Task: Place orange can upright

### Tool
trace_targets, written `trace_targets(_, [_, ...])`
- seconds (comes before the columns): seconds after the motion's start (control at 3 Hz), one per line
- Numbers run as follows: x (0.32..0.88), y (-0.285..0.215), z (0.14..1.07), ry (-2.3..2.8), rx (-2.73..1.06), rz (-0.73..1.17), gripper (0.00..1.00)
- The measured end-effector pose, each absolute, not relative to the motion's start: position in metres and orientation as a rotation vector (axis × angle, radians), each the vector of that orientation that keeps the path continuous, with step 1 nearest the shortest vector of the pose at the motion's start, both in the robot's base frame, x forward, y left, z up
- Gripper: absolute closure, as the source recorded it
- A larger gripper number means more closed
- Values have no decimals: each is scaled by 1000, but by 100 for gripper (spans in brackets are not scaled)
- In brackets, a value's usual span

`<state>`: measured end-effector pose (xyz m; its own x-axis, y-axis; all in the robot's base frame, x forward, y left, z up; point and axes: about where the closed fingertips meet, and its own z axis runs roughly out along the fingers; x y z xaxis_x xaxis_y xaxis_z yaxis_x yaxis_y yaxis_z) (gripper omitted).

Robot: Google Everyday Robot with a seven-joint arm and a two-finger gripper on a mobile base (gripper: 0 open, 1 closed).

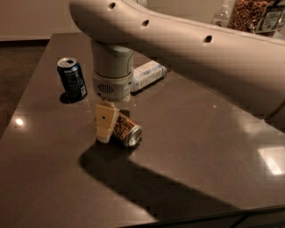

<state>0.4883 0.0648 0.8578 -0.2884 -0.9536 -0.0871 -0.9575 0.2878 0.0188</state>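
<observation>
The orange can (127,131) lies on its side on the dark table (200,147), its silver end facing front right. My gripper (107,124) hangs down from the big white arm and sits right at the can's left end, low to the table and covering part of the can. The far side of the gripper is hidden behind its own body and the can.
A dark blue can (72,78) stands upright at the back left. A clear plastic bottle (148,75) lies on its side behind the arm. Jars (249,13) stand at the far right back. The table's front edge runs along the bottom.
</observation>
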Motion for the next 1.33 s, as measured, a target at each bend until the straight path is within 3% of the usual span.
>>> trace_targets(0.33, [488,69,859,2472,-1849,105,41])
trace_targets(0.67, [488,74,865,2429,-1868,186,72])
trace_targets(1.0, [487,74,875,2324,-1873,311,96])
trace_targets(1.33, [488,70,889,2200,-1841,435,100])
